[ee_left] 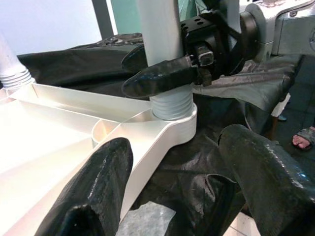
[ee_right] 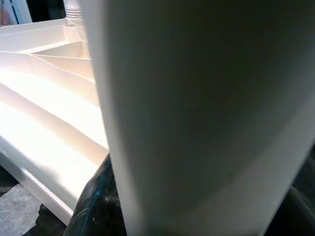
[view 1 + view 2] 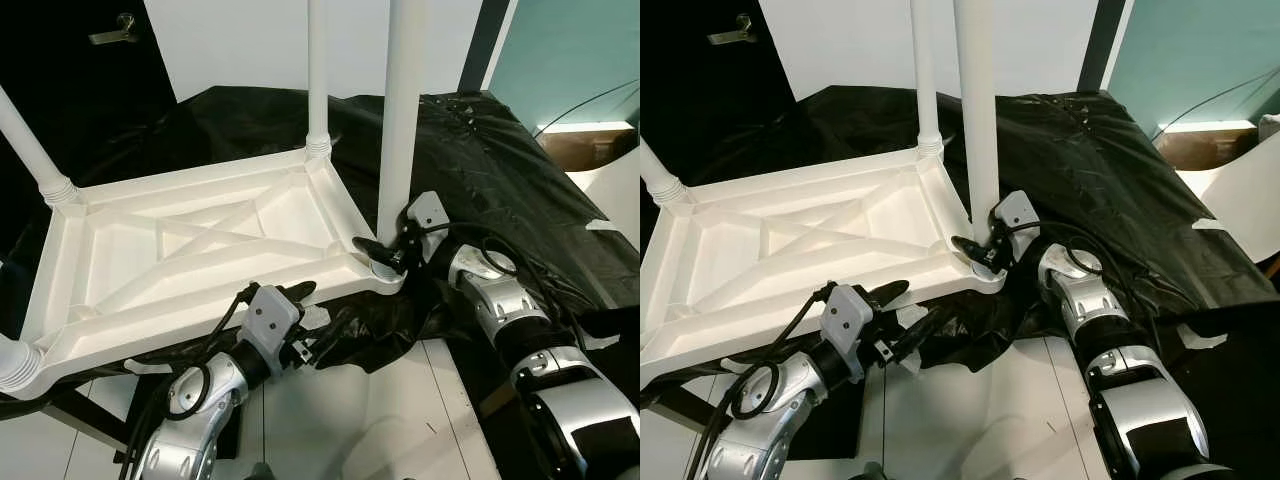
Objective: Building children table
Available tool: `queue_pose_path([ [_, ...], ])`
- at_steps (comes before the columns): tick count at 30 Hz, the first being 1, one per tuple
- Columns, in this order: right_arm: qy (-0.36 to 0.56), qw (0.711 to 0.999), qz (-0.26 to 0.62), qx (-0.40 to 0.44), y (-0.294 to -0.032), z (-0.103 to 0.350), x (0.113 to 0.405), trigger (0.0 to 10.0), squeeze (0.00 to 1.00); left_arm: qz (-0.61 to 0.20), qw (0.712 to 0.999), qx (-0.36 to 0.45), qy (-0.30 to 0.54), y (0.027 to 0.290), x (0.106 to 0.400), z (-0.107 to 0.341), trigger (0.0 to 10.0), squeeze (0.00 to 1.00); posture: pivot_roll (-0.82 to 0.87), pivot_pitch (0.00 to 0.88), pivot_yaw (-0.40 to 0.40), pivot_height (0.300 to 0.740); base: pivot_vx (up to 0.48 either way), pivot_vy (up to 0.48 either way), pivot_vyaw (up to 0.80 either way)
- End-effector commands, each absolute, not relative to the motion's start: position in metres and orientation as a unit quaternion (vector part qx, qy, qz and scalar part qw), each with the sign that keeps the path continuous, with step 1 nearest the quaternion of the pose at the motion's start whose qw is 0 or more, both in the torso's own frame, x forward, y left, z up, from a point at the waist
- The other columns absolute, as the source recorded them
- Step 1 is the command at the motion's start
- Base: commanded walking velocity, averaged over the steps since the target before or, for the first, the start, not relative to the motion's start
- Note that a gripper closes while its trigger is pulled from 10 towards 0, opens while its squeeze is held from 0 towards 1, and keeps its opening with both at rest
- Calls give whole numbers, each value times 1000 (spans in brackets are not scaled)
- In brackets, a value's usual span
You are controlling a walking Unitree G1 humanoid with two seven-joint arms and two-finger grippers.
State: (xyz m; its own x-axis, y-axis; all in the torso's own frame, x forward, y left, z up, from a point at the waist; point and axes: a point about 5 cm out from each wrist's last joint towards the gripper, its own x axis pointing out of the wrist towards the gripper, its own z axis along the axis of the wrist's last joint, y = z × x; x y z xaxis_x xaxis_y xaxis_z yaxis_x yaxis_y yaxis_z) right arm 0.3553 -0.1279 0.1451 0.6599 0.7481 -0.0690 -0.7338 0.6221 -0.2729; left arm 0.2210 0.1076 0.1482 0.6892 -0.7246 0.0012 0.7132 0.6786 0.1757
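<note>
The white plastic tabletop (image 3: 200,250) lies upside down on a black sheet. Legs stand at its corners: one at the far corner (image 3: 317,70), one at the left (image 3: 30,140), a collar at the near left (image 3: 20,365). My right gripper (image 3: 385,255) is shut on the near-right leg (image 3: 400,120), just above its threaded collar (image 1: 170,105). One finger (image 1: 162,76) crosses the front of that leg. My left gripper (image 3: 315,318) hangs open at the tabletop's near edge, its fingers (image 1: 93,191) wide apart with nothing between them.
The black sheet (image 3: 500,150) covers a low platform and drapes to the white floor (image 3: 400,420). A dark door with a handle (image 3: 110,35) is at the back left. A cardboard box (image 3: 590,145) sits at the far right. A person's foot (image 1: 302,137) stands nearby.
</note>
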Motion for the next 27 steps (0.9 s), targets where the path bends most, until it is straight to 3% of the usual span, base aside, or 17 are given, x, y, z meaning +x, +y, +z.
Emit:
queue_pose_path([
  [1,45,896,415,-149,-137,113,345,10000,0,-386,918,80,-33,110,221,149,10000,0,129,62,8,740,0,0,0],
  [15,44,880,448,-153,-137,101,333,10000,0,-385,918,86,-33,112,222,151,10000,0,136,61,19,740,0,0,0],
  [19,56,890,450,-43,-141,102,330,10000,0,-383,919,88,-32,113,221,152,10000,0,139,58,20,740,0,0,0],
  [27,70,896,438,-11,-143,101,333,10000,0,-384,918,89,-32,114,221,153,10000,0,139,52,21,740,0,0,0],
])
